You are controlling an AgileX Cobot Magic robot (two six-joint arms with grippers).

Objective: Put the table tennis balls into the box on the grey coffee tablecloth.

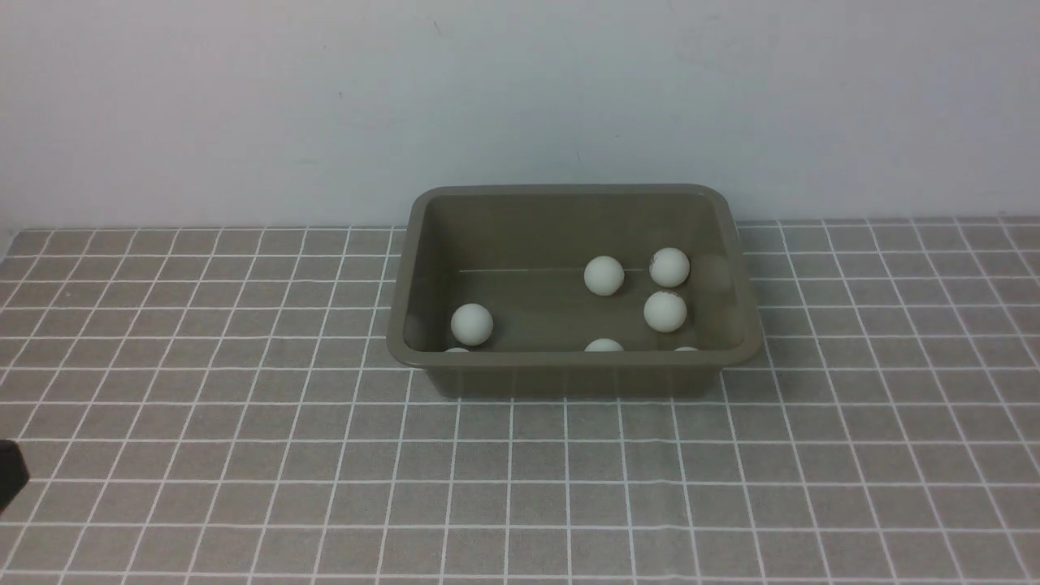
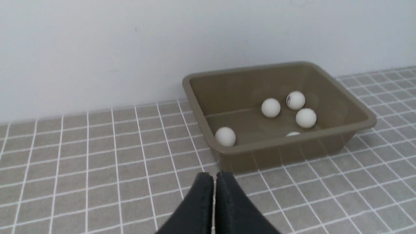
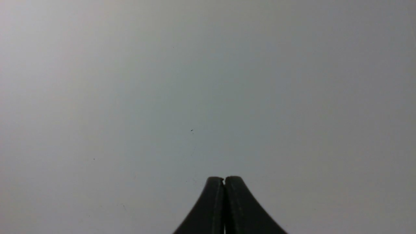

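Observation:
The olive-brown box [image 1: 569, 375] stands on the grey coffee tablecloth [image 1: 244, 455] near the back wall. Several white table tennis balls lie inside it, among them one at the near left [image 1: 471, 323] and three close together at the right [image 1: 666, 311]; others peek just above the near rim. In the left wrist view the same box [image 2: 364, 122] holds the balls [image 2: 270, 107]. My left gripper [image 2: 214, 174] is shut and empty, well short of the box's near left corner. My right gripper [image 3: 224, 178] is shut and empty, facing a plain grey wall.
A pale wall runs directly behind the box. A dark bit of my left arm [image 1: 10, 475] shows at the front view's left edge. Gridded cloth spreads to the left, right and front of the box.

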